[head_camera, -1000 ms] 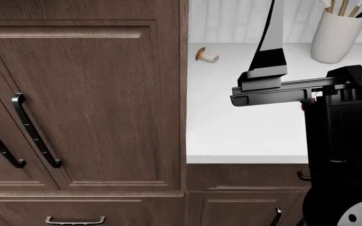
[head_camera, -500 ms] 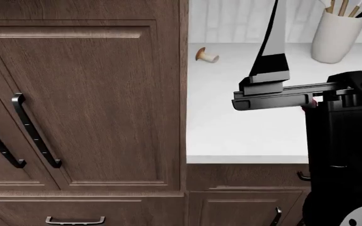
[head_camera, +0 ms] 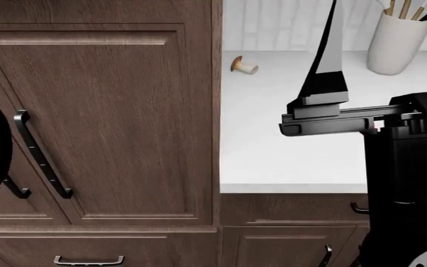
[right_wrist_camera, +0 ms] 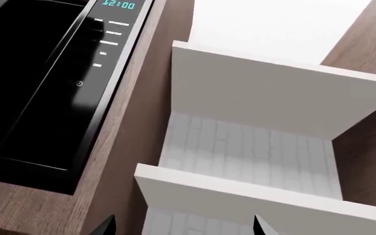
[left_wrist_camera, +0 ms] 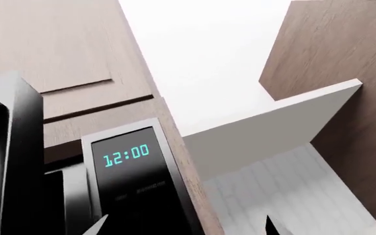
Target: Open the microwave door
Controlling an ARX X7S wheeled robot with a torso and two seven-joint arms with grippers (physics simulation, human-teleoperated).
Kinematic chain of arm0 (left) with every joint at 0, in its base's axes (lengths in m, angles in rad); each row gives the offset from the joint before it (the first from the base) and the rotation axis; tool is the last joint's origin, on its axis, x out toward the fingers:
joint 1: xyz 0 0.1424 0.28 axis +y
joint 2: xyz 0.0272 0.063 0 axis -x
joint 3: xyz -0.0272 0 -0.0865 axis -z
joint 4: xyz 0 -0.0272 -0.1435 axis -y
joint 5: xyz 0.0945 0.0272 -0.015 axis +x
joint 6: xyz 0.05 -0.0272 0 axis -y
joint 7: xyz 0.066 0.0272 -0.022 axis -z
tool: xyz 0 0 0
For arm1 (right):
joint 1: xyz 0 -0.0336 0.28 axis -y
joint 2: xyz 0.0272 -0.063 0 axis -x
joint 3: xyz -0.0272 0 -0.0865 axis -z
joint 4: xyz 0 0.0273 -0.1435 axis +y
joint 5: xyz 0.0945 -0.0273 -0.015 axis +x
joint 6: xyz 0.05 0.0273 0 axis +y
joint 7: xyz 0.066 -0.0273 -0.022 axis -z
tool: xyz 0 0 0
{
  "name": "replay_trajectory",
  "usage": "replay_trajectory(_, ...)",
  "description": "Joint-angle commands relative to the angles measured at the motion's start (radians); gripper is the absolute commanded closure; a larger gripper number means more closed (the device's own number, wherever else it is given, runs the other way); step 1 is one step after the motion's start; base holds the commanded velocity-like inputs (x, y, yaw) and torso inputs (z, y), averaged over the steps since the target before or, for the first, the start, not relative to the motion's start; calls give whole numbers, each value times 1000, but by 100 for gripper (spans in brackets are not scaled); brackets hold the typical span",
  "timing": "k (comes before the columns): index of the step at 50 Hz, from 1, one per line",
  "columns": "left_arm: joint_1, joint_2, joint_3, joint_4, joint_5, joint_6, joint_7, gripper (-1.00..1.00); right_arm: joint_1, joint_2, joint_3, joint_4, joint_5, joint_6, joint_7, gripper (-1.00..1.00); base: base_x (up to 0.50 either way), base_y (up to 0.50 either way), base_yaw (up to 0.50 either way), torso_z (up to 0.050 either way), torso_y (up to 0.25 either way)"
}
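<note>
My left wrist shows the black built-in microwave's glossy door point(left_wrist_camera: 11, 161) swung ajar, nearly done, though I cannot tell either claw's opening.

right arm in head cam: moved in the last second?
Yes. Judged against the fixed mushroom on the counter, the right arm's horizontal black link has shifted slightly right and down, and the grey link above it now leans further right.
</note>
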Motion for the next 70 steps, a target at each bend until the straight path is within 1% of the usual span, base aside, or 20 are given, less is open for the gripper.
replay_trajectory(1, 39, 58, 99, -253, 32, 163, 30, -100, -34, 0, 22, 0, 15, -31, 5, -100, 0, 0, 0, 0, 0)
replay_trajectory(16, 43, 68, 129, -420, 27, 243, 53, -100, -20, 0, 16, 0, 6, -19, 1, -100, 0, 0, 0, 0, 0)
replay_trajectory(30, 7, 79, 140, -633, 38, 349, 63, -100, -12, 0, 18, 0, 1, -15, -4, -100, 0, 0, 0, 0, 0)
replay_trajectory(35, -3, 72, 150, -687, 48, 382, 63, -100, -11, 0, 20, 0, 0, -15, -6, -100, 0, 0, 0, 0, 0)
replay_trajectory(48, 5, 18, 148, -720, 58, 407, 55, -100, -5, 0, 8, 0, -11, -7, -3, -100, 0, 0, 0, 0, 0)
replay_trajectory(60, 41, -39, 129, -644, 46, 362, 37, -100, 0, 0, -5, 0, -18, 0, 1, -100, 0, 0, 0, 0, 0)
replay_trajectory(70, 78, -79, 104, -545, 22, 302, 19, -100, -1, 0, -3, 0, -14, -2, 3, -100, 0, 0, 0, 0, 0)
